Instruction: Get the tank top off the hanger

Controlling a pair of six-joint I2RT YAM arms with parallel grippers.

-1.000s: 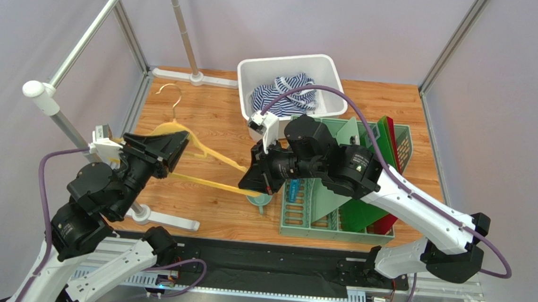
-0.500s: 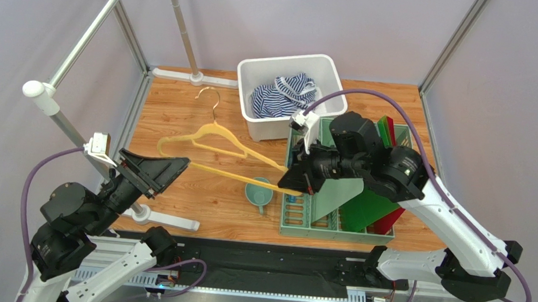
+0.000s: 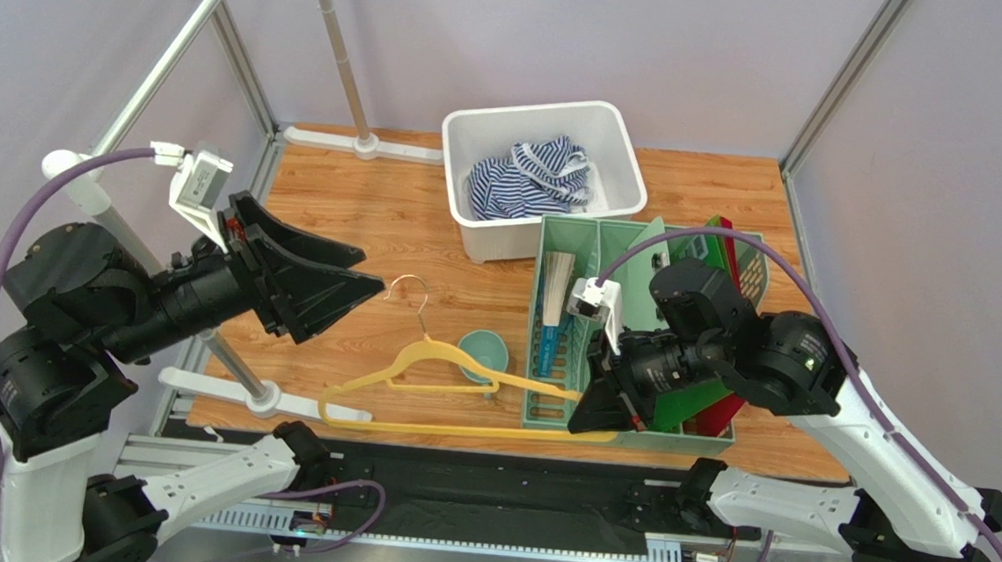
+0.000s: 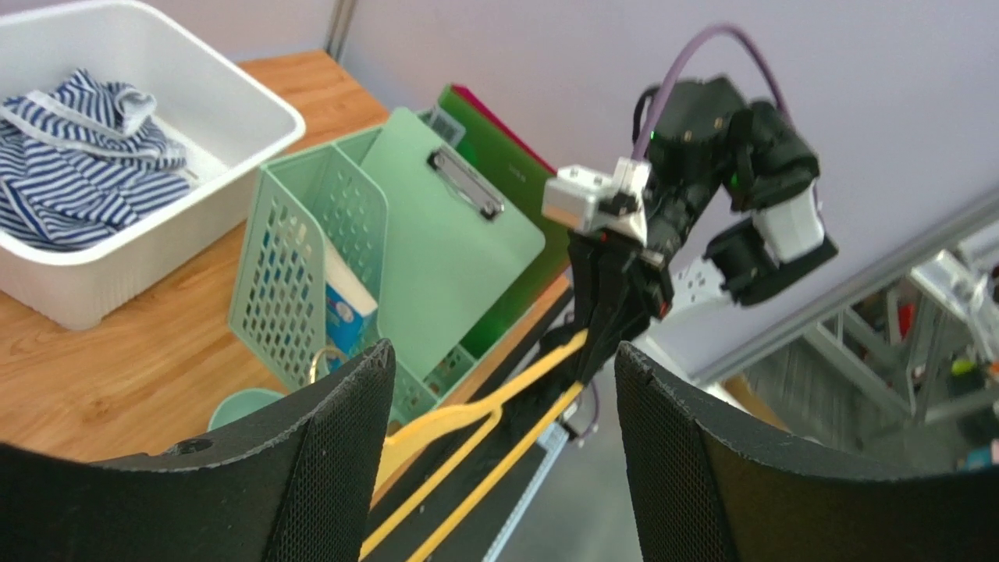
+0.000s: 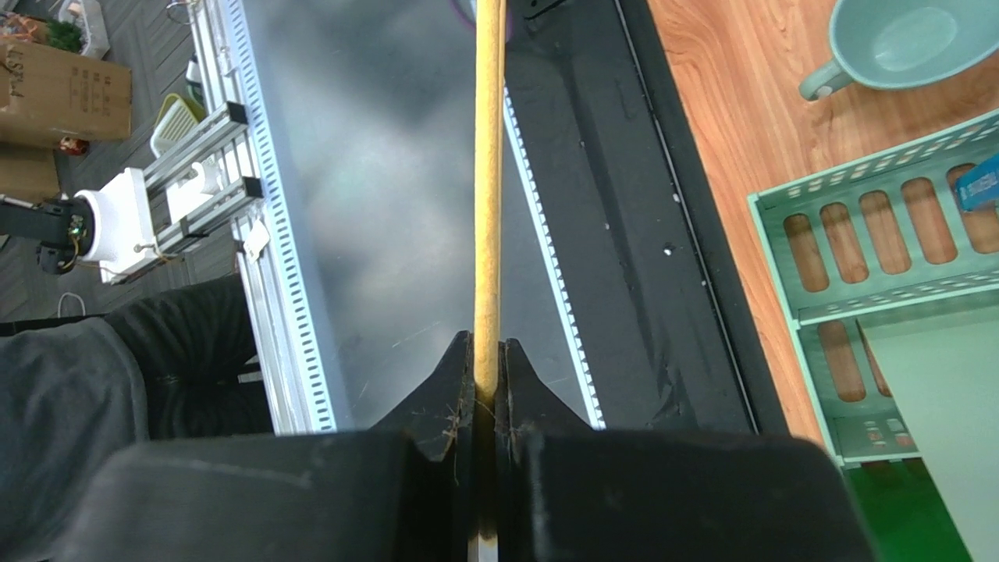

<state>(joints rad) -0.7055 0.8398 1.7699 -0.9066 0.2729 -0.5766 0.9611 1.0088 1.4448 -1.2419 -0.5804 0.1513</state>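
Left arm has swung up and back off the desk [image 3: 379,207]. Its left pincer [image 3: 344,310] has let go and is spread wide, nothing in it. Right arm has pulled toward the near edge, right pincer [image 3: 594,413] clenched on the hanger [image 3: 470,430] at its right tip. The tank top [image 3: 527,175] is heaped in the white bin [image 3: 609,137]. Bare hanger's long axis runs left-right, hook pointing toward the back.

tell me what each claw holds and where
Right claw grips the hanger at the end of its bottom bar; left claw is open and empty.
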